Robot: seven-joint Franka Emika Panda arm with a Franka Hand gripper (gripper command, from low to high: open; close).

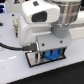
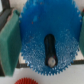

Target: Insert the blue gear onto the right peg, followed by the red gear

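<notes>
Pinching the blue gear (image 2: 48,37) from above, the hand (image 1: 50,51) hangs low over the base plate (image 1: 33,60). Directly beneath, the gear's centre slot frames a dark pin, apparently the right peg (image 2: 50,60). Nearby lies the red gear (image 2: 29,81).

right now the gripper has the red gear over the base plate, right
Not quite: the gripper has the blue gear, not the red one. The wrist view shows it filling the frame, with the red gear apart at the edge. It is over the base plate.
</notes>
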